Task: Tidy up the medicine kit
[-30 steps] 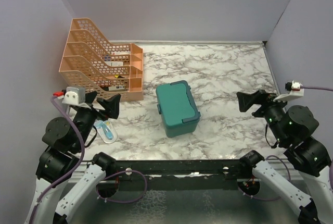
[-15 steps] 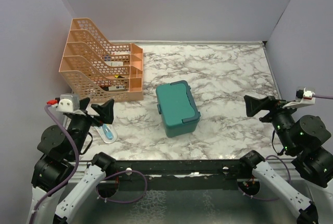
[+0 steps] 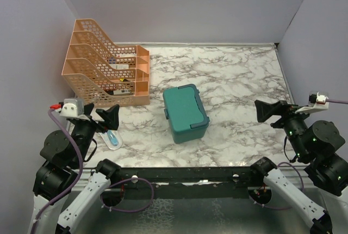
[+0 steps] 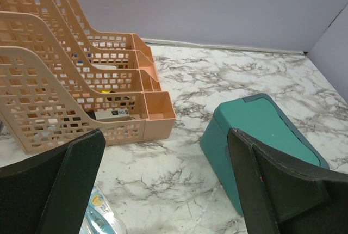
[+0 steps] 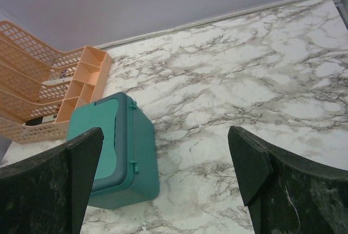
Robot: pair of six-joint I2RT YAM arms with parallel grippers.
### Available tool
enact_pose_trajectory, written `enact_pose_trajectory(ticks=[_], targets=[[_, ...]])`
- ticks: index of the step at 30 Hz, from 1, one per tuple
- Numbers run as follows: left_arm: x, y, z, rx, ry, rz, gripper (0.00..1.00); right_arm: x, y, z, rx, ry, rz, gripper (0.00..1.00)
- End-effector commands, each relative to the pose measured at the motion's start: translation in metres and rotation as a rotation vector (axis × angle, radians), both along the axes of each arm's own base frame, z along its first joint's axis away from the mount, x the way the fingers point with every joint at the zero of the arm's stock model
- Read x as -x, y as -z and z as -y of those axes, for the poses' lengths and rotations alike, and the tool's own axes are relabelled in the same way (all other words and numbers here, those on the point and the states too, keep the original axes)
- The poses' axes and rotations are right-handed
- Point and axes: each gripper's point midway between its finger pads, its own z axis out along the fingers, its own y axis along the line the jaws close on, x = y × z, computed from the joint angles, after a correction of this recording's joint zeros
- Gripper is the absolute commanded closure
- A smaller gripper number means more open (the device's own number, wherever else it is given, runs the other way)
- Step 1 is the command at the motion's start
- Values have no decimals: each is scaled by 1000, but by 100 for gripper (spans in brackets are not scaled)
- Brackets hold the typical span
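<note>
The closed kit (image 3: 185, 113) sits mid-frame on the table (image 3: 234, 81), right of the rack (image 3: 103, 65), with the left gripper (image 3: 103, 113) lower left and the right gripper (image 3: 270, 111) lower right, both spread wide and empty

The medicine kit (image 3: 185, 111) is teal, the file rack (image 3: 98, 62) orange, the table (image 3: 234, 76) grey-veined white marble.

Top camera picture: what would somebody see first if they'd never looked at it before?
The teal medicine kit, lid shut, sits alone in the middle of the marble table. An orange mesh rack stands at the far left. Near the front edge, the left claw and the right claw hang wide open, one on each side, holding nothing.
</note>
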Motion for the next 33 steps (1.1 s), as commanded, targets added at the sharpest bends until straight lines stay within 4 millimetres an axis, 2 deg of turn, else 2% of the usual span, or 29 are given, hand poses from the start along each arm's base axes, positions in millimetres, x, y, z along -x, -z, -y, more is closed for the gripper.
enact_pose_trajectory(ticks=[1,15,19,24,33], targets=[[-2,2,4,8,12,-9,1,-4,5,-4,-15,-2,-9,0],[-5,4,13,14,52,-6,1,-7,4,-17,-18,-62,5,0],[-1,-2,22,15,110,12,1,0,-1,-35,21,-186,38,0],[5,-12,26,25,143,46,1,19,-20,-60,40,-378,136,0],[6,-16,22,33,129,58,1,21,-23,-58,42,-376,142,0]])
